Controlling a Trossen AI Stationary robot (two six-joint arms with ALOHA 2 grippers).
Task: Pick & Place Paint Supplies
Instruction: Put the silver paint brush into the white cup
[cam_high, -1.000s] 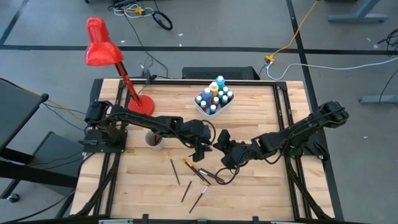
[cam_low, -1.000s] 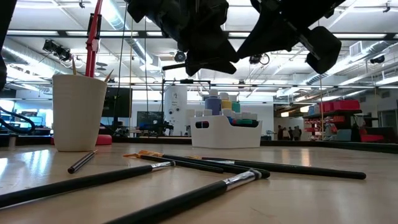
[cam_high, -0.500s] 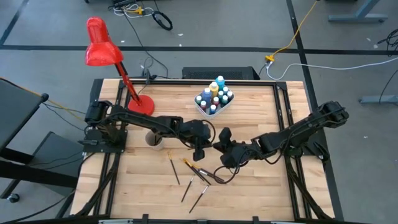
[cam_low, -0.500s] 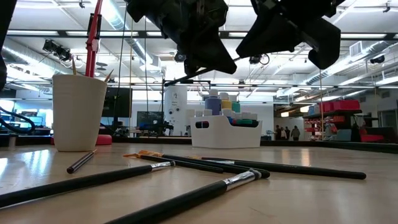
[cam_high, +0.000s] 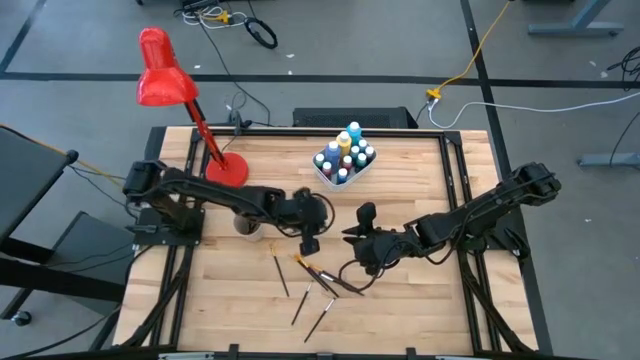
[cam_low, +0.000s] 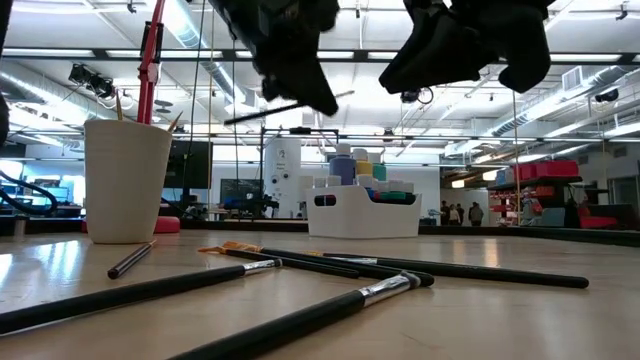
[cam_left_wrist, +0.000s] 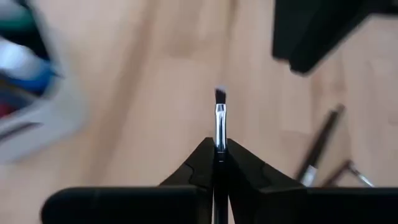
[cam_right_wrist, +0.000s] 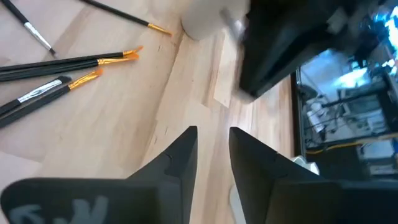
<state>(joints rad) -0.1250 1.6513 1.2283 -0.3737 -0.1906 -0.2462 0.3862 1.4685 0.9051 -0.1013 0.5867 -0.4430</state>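
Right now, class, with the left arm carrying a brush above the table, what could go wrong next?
1. The left gripper pinches the thin dark-handled paintbrush only near its bristle end, so it could swing or slip out.
2. The right gripper, jaws open and empty, hangs close by; the arms could collide.
3. The small beige cup already holds brushes, so insertion might snag.

The middle of the table (cam_high: 420, 180) is being crowded by the left gripper (cam_high: 309, 243) and right gripper (cam_high: 357, 243), with loose paintbrushes (cam_high: 318, 285) just below them, the beige cup (cam_high: 247, 224) at centre-left, the white tray (cam_high: 345, 160) and red lamp (cam_high: 165, 85) above, while open board is being left at right.
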